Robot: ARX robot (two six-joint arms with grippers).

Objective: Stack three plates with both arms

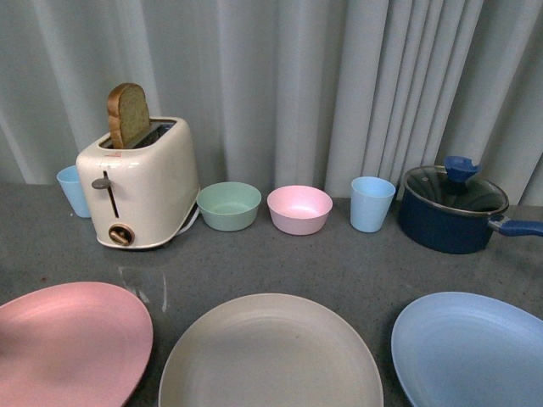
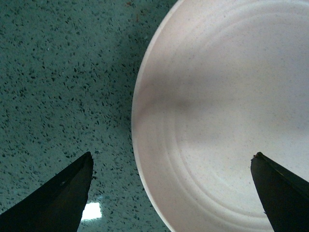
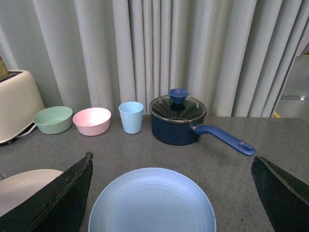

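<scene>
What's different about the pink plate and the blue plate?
Colour: the pink plate is pink, the light blue plate is pale blue. Side: the pink plate lies left of the beige plate, the light blue plate lies right of it. Behind the pink plate stands the toaster; behind the light blue plate stands the dark blue pot. Both are round, shallow and bare, and lie flat on the table, not yet stacked.

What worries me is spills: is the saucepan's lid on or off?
On. The glass lid sits level on the blue saucepan, knob up, in front and right wrist views.
</scene>
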